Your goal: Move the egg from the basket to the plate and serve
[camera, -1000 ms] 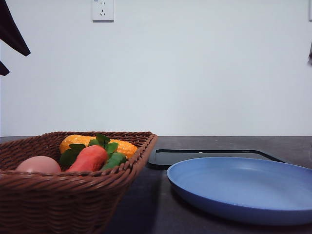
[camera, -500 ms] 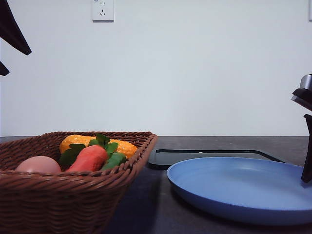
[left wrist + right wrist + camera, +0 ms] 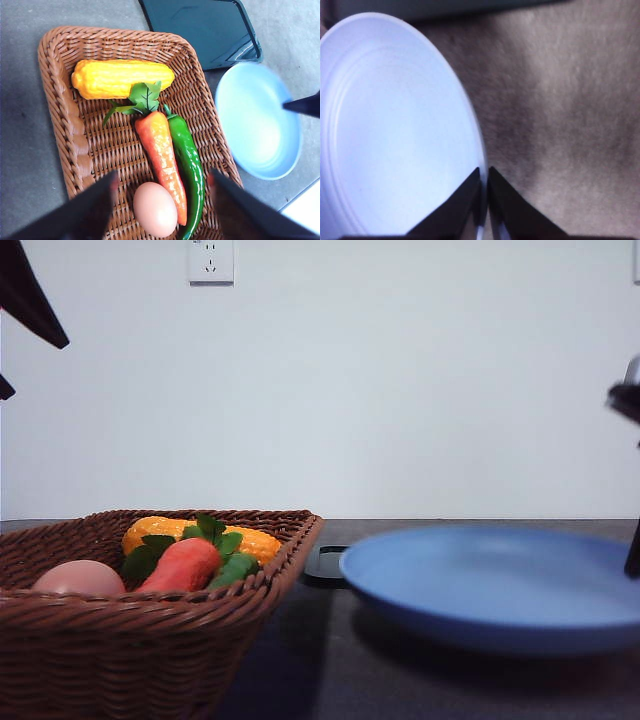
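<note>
No readable text, label, brand, number or sign anywhere. Wall outlet (image 3: 211,261) in front view: plain white faceplate, slot holes only, no lettering legible. Basket (image 3: 75,145), egg (image 3: 155,208), plate (image 3: 500,585), black tray (image 3: 205,27): all plain surfaces, no print. Wrist views blurred in parts; no marks discernible there either.

The front view sits low at table height, facing the far wall, close behind the basket (image 3: 150,600). The left wrist view looks straight down into it. The right wrist view hangs close over the plate (image 3: 390,130), shared by all three views.
</note>
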{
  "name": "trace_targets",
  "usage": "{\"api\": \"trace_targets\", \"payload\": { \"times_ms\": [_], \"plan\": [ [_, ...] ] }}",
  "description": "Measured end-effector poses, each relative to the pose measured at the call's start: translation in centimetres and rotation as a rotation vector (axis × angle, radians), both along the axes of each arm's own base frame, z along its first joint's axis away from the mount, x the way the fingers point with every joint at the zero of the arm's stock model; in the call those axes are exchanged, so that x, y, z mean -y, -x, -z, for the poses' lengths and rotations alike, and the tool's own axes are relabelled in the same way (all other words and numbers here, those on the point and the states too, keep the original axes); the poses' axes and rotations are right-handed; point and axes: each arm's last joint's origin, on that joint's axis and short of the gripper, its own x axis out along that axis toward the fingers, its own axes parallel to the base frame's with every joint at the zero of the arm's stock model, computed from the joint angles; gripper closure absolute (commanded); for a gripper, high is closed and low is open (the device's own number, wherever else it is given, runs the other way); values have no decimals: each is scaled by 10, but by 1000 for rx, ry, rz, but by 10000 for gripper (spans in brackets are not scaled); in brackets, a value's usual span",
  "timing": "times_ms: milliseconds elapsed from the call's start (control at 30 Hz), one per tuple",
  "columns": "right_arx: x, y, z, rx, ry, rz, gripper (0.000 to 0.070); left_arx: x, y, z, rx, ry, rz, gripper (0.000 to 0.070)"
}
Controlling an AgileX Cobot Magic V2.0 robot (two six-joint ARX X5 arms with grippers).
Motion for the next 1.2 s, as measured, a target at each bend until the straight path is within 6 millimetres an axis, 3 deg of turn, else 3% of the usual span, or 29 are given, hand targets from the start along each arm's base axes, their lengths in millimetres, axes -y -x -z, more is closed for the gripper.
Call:
{"api": "trace_targets", "payload": {
  "times_ms": [267,433,600,867,1200],
  "plan": [
    [9,21,-34,164,-19,65,700,18,8,2,-75,5,42,244],
    [16,31,-45,215,-20,106,700,36,17,8,-119,-86,44,244],
    [17,33,-46,222,-19,115,700,55,18,18,-144,-204,33,244],
    [17,33,-46,220,-19,115,700,82,2,48,-246,-337,39,244],
    [17,33,-46,220,-19,115,700,98,-18,81,-331,-400,38,244]
  ]
}}
